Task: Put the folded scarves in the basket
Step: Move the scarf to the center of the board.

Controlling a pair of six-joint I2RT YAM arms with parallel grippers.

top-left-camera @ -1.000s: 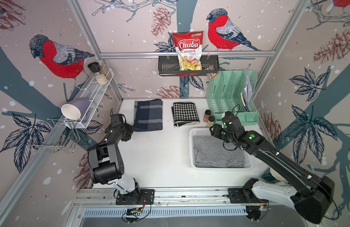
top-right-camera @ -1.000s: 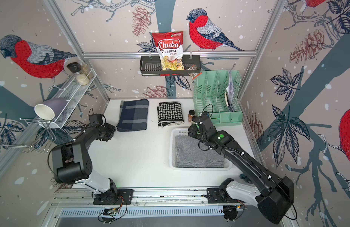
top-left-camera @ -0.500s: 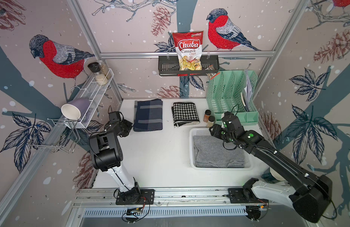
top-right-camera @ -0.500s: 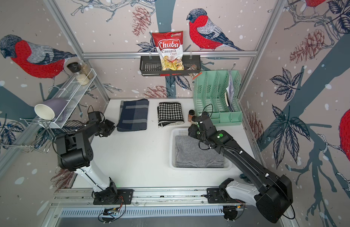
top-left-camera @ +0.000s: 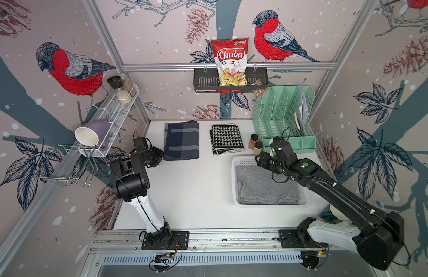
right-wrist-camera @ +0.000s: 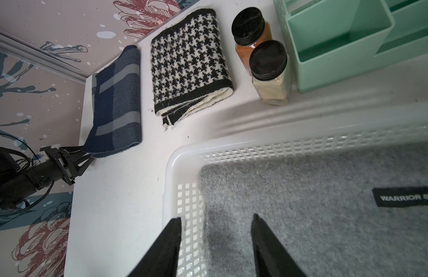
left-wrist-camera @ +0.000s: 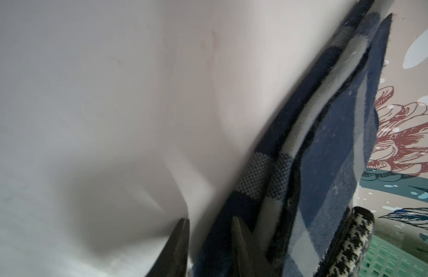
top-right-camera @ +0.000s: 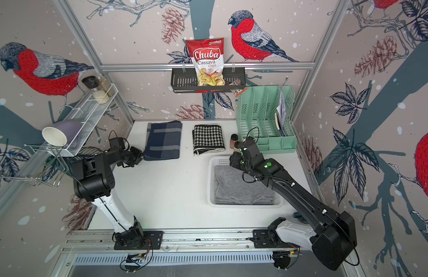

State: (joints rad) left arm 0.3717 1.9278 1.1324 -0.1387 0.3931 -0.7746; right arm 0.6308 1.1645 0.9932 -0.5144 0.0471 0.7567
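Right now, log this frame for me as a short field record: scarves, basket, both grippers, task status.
basket: white, right side of the table, holds a folded grey scarf
at the back: navy plaid scarf and houndstooth scarf, folded, side by side
left gripper: at navy plaid scarf's near-left corner, jaws straddling its edge; grip unclear
right gripper: open, empty, over basket's far corner
status: both back scarves outside basket
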